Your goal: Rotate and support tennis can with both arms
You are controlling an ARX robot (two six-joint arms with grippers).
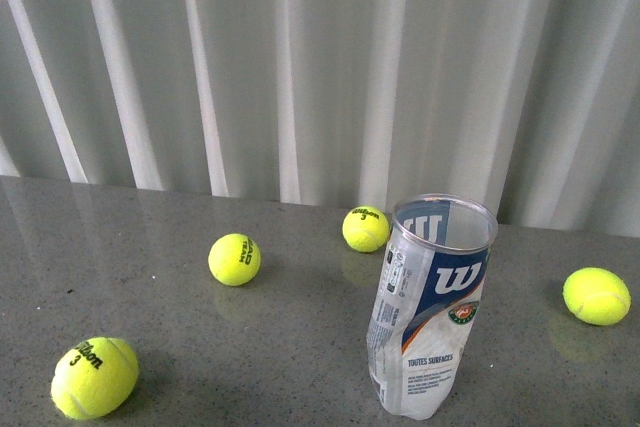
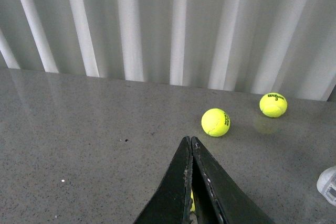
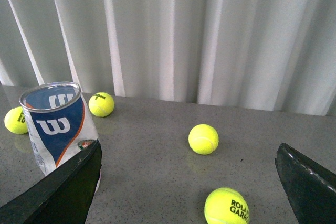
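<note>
Presently we find the tennis can (image 1: 432, 307) standing upright and empty on the counter (image 1: 280, 347), untouched. Our left claw (image 2: 190, 145) is pressed closed on nothing; our right claw (image 3: 189, 182) gapes wide beside the can. Rotating and supporting remain undone.

The tennis can (image 1: 432, 307) stands upright with its mouth open and bare desk (image 1: 300, 347) all around it, so there's room to come in from either side. The closest clutter is a ball (image 1: 366, 228) just behind it on the left. Four other balls (image 1: 235, 259) (image 1: 94, 377) (image 1: 596, 295) sit well apart. The curtain (image 1: 320, 67) closes off the back edge.
</note>
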